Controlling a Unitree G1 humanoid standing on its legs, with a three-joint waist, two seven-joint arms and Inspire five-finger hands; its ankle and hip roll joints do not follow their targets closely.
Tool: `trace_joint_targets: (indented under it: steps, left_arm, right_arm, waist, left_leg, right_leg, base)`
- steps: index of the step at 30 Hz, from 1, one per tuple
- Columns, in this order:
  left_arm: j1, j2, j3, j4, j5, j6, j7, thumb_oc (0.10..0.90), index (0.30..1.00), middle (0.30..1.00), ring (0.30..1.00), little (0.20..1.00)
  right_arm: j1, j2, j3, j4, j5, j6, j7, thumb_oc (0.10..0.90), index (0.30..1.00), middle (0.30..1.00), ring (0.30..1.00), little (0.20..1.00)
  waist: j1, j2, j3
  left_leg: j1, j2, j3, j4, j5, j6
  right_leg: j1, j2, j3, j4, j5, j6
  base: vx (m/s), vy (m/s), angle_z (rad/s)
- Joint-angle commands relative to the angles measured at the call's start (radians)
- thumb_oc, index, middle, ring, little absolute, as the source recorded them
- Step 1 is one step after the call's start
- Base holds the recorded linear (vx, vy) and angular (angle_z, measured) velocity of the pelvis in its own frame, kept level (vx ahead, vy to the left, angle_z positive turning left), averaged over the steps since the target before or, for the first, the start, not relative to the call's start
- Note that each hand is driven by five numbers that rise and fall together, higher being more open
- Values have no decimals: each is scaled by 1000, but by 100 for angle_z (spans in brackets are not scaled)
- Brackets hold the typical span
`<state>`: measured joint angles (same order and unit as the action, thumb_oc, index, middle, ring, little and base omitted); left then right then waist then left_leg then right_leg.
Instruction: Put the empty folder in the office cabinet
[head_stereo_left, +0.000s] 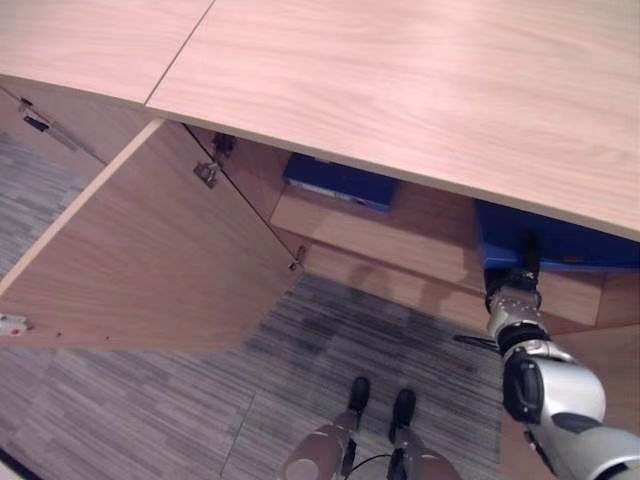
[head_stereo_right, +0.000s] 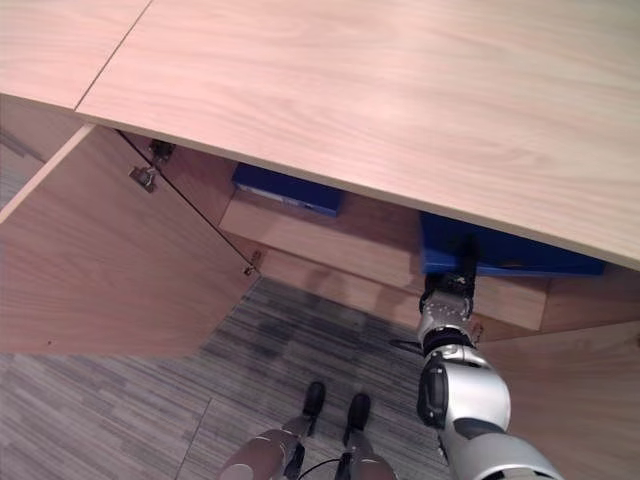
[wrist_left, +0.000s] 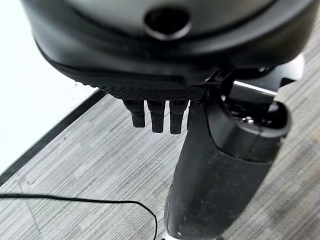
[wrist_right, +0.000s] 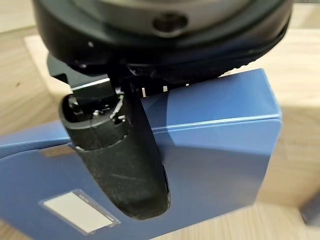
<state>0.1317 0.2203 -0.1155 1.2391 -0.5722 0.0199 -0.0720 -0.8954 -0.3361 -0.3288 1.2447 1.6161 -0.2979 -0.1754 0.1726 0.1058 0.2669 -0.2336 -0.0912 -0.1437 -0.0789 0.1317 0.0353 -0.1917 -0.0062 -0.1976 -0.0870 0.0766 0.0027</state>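
Blue is the colour of two flat cardboard folders lying inside a low light-wood office cabinet (head_stereo_left: 420, 90) under its broad top — one folder (head_stereo_left: 338, 182) at the upper middle of the left eye view, the other folder (head_stereo_left: 560, 245) at the right, on the same shelf, where the right arm reaches in. One wooden cabinet door (head_stereo_left: 150, 260) stands swung open at the left, over grey striped carpet (head_stereo_left: 330, 350). The robot's right hand (wrist_right: 125, 165) is on the right-hand folder: in the right wrist view its thumb lies across the folder's broad face beside a pale label (wrist_right: 80, 210), and the fingers go behind the folder's upper edge, so whether they clasp it cannot be told. The left hand (wrist_left: 160, 112) shows in its own wrist view above the carpet — fingers open, thumb alongside, nothing held.
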Motion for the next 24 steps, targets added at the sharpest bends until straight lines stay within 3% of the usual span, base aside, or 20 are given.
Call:
trace_joint_targets:
  steps: [1,7,13,24]
  left_arm:
    - [23,61,-38,50,49,2,21,800,900,900,900,900]
    - [14,78,-73,23,60,-9,32,800,900,900,900,900]
    - [9,87,-88,-8,57,-13,45,800,900,900,900,900]
    - [26,117,-126,-113,33,-20,49,800,900,900,900,900]
  right_arm:
    - [-104,-155,26,-58,9,-53,31,400,300,300,300,300]
    - [-190,-219,42,-77,33,-95,19,400,300,300,300,300]
    - [-242,-236,70,-92,24,-134,-8,400,300,300,300,300]
    - [-324,-268,132,-125,-9,-153,-44,400,300,300,300,300]
  waist:
    - [-5,-20,-47]
    - [15,11,-21]
    - [20,21,-6]
    - [33,53,21]
  left_leg:
    - [-25,-16,-28,-8,-53,-43]
    - [-65,-29,-38,-8,-37,-51]
    - [-82,-31,-36,-8,-35,-54]
    - [-108,-39,-36,-8,-34,-57]
  right_leg:
    - [-4,-41,20,7,-28,78]
    - [-39,-42,19,3,-21,79]
    - [-57,-39,29,3,-17,79]
    - [-90,-41,41,5,-15,80]
  base:
    - [0,0,0]
    - [5,0,2]
    - [-12,-2,-1]
    - [-18,0,0]
